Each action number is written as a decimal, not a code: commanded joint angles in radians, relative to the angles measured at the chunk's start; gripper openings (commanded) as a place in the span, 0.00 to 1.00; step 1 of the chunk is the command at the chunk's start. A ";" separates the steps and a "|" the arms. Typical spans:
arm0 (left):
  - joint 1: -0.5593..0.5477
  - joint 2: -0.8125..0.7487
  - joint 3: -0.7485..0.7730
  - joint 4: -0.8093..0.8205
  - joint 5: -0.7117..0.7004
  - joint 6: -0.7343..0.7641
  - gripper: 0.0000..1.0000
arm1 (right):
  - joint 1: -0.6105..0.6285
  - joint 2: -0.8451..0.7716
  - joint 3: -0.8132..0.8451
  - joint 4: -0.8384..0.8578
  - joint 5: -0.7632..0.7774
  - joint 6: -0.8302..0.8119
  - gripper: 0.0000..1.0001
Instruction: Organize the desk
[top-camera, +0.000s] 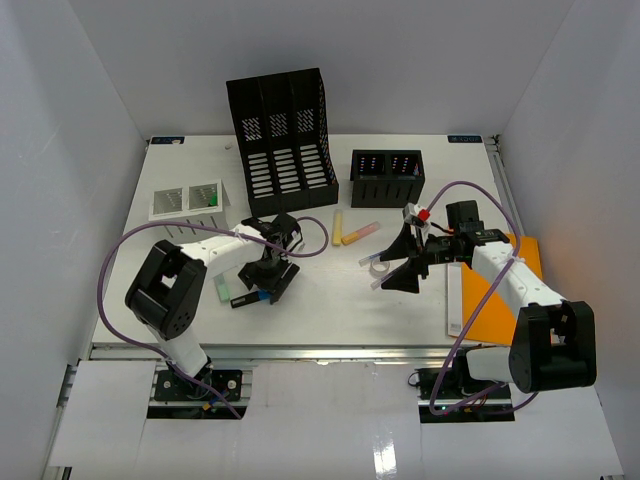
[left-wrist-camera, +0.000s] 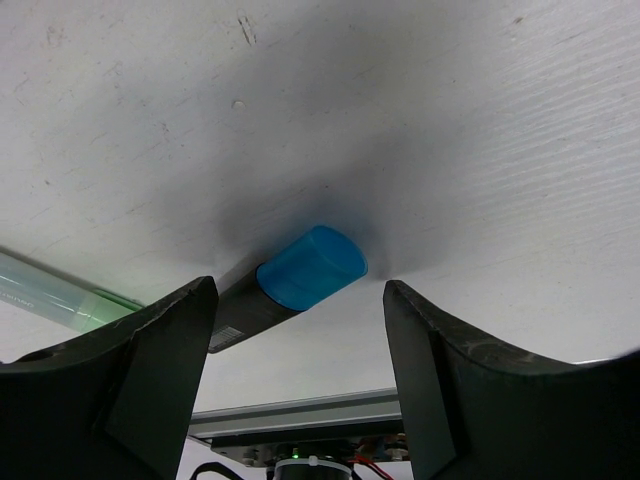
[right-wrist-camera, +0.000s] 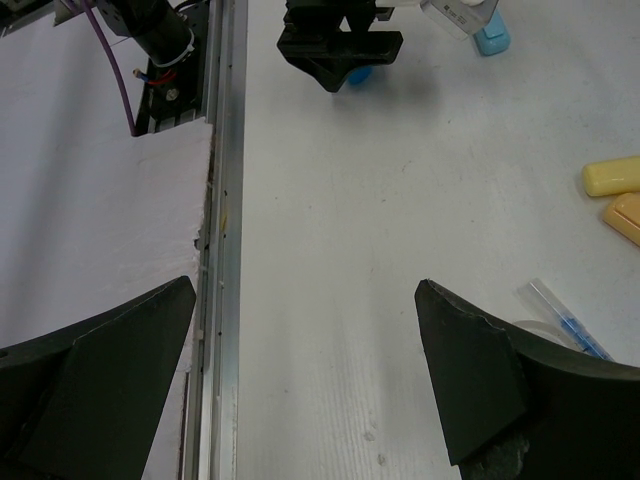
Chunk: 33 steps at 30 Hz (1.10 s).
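Fingers (left-wrist-camera: 160, 370) of the left gripper (left-wrist-camera: 297, 295) stand well apart, low over the desk (top-camera: 330, 320), straddling the blue cap (left-wrist-camera: 312, 268) of a dark-barrelled marker (left-wrist-camera: 240, 315) that lies flat on the white surface; a gap shows on each side of the cap, so nothing is gripped. Just left of that marker lies a pale green pen (left-wrist-camera: 50, 290). On the other side, the right gripper (right-wrist-camera: 305, 290) is spread as wide as it goes and holds nothing, hanging over the middle of the desk by a roll of tape and two clear pens. The desk itself spans the floor between the white walls, with both arm bases at its near edge. Along its far side stand a tall black file rack (top-camera: 285, 140), a small black organizer (top-camera: 387, 178) and a white mesh tray (top-camera: 187, 202). A yellow highlighter (top-camera: 339, 228) and an orange one (top-camera: 362, 233) lie near the middle, and an orange folder (top-camera: 500, 300) rests under the right arm
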 joint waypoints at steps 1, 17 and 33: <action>0.005 -0.034 -0.014 0.028 -0.015 0.009 0.78 | -0.011 -0.023 0.006 -0.022 -0.052 -0.019 0.98; 0.005 -0.036 -0.048 0.070 -0.007 0.020 0.76 | -0.013 -0.017 0.010 -0.034 -0.054 -0.029 0.98; 0.004 -0.016 -0.039 0.082 -0.026 0.011 0.70 | -0.013 -0.018 0.022 -0.052 -0.061 -0.046 0.98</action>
